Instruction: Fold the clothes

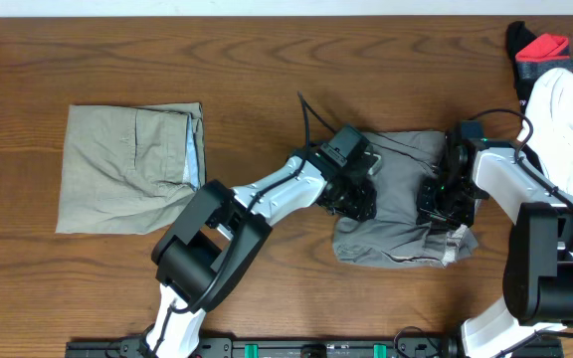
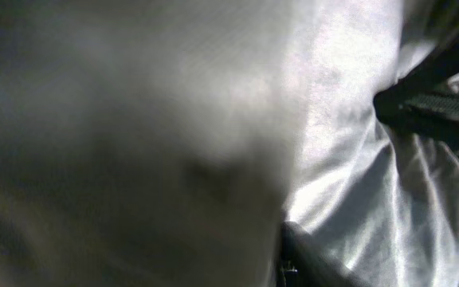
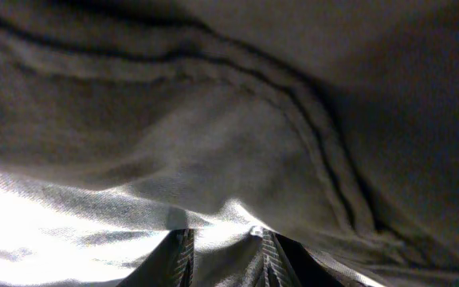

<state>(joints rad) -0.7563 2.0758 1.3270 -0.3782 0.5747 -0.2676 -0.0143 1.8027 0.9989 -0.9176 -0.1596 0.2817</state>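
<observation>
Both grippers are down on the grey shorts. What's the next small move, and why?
Probably close the left gripper on the grey shorts, then lift them slightly with it alone. The left gripper and right gripper sit at opposite side edges of the grey shorts, and the right wrist view shows cloth but no clear pinch. A small lift would confirm the left grip before carrying the folded shorts to the left.

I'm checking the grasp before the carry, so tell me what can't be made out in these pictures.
Overhead: the left gripper hides its fingertips under its own wrist, on the grey shorts.
Left wrist: blurred cloth up close; grip unreadable.
Right wrist: the right gripper has its fingers cut by the bottom edge; pinch unclear.
Overhead: the pile of clothes is cut by the right edge.
</observation>
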